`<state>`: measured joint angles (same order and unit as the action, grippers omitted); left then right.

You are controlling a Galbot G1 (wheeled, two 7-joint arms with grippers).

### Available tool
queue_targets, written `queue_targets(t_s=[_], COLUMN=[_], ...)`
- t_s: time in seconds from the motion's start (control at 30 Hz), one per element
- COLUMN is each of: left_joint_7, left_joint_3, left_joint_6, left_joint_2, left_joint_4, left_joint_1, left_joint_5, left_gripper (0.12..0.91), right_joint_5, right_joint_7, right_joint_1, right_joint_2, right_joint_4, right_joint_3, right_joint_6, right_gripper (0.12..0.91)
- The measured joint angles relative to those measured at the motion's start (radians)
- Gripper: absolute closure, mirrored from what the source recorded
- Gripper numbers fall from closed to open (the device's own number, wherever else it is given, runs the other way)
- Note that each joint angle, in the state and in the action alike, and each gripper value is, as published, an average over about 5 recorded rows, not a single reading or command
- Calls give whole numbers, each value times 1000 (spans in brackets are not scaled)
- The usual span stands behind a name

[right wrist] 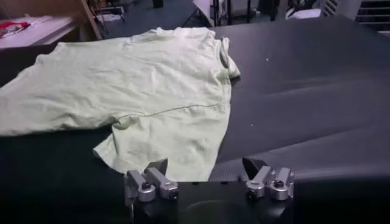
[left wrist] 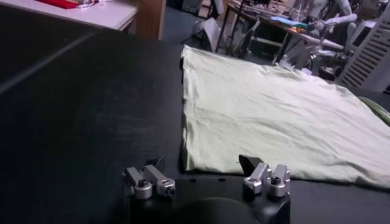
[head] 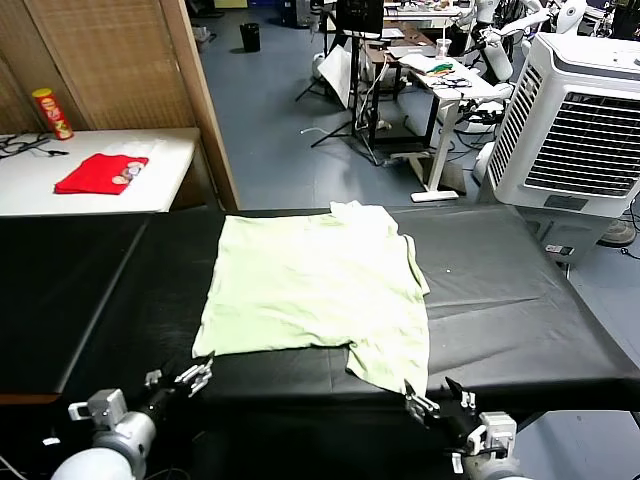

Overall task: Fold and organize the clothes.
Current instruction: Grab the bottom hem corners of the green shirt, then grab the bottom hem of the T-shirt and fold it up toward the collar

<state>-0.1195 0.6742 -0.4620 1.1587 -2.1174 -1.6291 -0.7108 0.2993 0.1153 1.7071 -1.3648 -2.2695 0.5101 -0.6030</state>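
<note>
Black table (head: 520, 300) fills your view. Pale green T-shirt (head: 310, 290) lies flat at its centre, one sleeve hanging twd the near edge. Red cloth (head: 100, 172) sits on the white side table (head: 170, 170), far left. L gripper (head: 193, 377) & R gripper (head: 432, 400) both at near edge, jaws wide open, holding nothing.

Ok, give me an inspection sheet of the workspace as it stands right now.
Surface: black table, covered, wrinkled.
Job's things: light-green T-shirt lying flat, partly folded, one sleeve at the near edge.
Clutter: nothing seen on the black table.
Grippers: left gripper open, off the shirt's near left corner; right gripper open, by the sleeve.
Cables: black cables on the white side table.
Surroundings: red cloth, red can, air cooler.
</note>
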Motion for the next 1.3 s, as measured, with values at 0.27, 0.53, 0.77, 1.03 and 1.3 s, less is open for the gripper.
queue_targets(t_s=[0.27, 0.53, 0.77, 1.03, 1.3], left_joint_7=[2, 2, 3, -18, -41], left_joint_3=[-20, -35, -39, -15, 47], left_joint_6=[7, 22, 33, 28, 35], left_joint_2=[0, 5, 13, 11, -7], left_joint_4=[30, 67, 64, -14, -115], left_joint_1=[21, 33, 18, -54, -164], left_joint_5=[4, 29, 34, 52, 27], left_gripper=[248, 636, 905, 904, 904], right_joint_5=[-25, -59, -60, -61, -74], right_joint_7=[5, 2, 15, 35, 11], right_joint_1=[-3, 2, 33, 124, 182], right_joint_2=[-14, -33, -40, -48, -35], right_joint_4=[22, 32, 1, -98, -131], right_joint_3=[-12, -28, -17, 9, 27], right_joint_6=[11, 18, 26, 39, 114], right_gripper=[251, 620, 904, 904, 904])
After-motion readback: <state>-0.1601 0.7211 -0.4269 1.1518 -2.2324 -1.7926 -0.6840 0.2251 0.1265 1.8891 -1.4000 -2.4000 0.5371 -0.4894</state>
